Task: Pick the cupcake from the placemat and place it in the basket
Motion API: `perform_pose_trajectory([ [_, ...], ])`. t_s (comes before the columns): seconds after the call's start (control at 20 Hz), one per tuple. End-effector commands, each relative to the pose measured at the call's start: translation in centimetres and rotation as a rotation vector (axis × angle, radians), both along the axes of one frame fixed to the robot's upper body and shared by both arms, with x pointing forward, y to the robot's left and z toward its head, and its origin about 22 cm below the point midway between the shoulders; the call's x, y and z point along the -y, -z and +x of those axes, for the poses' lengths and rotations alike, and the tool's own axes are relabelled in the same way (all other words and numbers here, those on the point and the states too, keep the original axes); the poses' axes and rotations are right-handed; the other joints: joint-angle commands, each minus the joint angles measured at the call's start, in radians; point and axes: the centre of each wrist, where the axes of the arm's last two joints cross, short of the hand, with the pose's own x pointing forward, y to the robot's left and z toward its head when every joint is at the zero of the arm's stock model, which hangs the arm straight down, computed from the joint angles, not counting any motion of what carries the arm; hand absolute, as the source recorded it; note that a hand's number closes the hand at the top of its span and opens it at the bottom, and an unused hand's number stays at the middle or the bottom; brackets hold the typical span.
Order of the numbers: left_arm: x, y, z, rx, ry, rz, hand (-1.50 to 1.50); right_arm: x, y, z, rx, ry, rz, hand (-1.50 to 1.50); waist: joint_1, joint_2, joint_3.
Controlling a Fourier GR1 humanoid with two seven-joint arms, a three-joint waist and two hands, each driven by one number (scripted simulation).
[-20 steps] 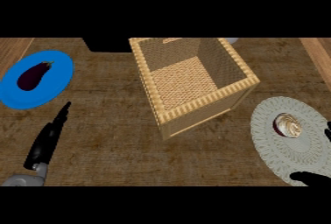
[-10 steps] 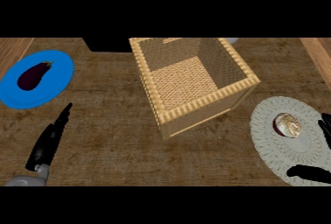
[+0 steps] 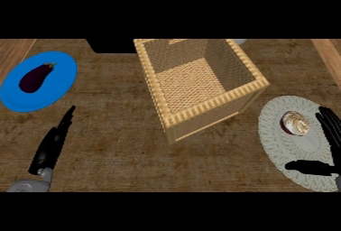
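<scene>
Head view: right hand (image 3: 326,149) spreads open fingers (image 3: 329,124) beside the cupcake (image 3: 295,122); left hand (image 3: 52,144) lies straight.

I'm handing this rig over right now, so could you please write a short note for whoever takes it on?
Right hand: open, fingers and thumb spread beside the cupcake, not closed on it.
Left hand: open, fingers straight, at the lower left.
Cupcake sits on the placemat, to the right of the basket.
An eggplant lies on the blue plate at the far left.
Done: approach only.
Left: grasp, lift, place in basket.
</scene>
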Motion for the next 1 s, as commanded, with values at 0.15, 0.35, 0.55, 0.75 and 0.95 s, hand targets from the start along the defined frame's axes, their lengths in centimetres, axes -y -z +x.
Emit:
perform_pose_trajectory([
  [0.15,-0.1,0.0,-0.2,0.01,0.011,0.005,0.0,-1.6,0.7,2.1,0.03,-0.152,-0.137,1.5,0.008,0.003,0.008],
  [0.35,1.3,-0.4,1.0,-0.004,0.001,-0.014,0.0,-1.7,0.5,3.1,-0.007,-0.208,-0.129,1.5,0.009,0.005,0.009],
  [0.55,-0.2,-0.5,-0.1,-0.009,0.016,0.014,0.0,-2.2,2.0,1.3,-0.033,-0.306,-0.14,1.5,0.011,0.003,0.01],
  [0.75,-1.2,-0.9,-0.3,0.008,-0.007,0.015,0.0,-3.8,2.8,1.1,-0.014,-0.312,-0.203,1.5,0.012,0.002,0.01],
  [0.95,0.3,0.1,-1.0,0.006,-0.005,0.003,0.0,-3.9,1.5,2.2,0.065,-0.281,-0.21,1.5,0.006,0.0,0.009],
])
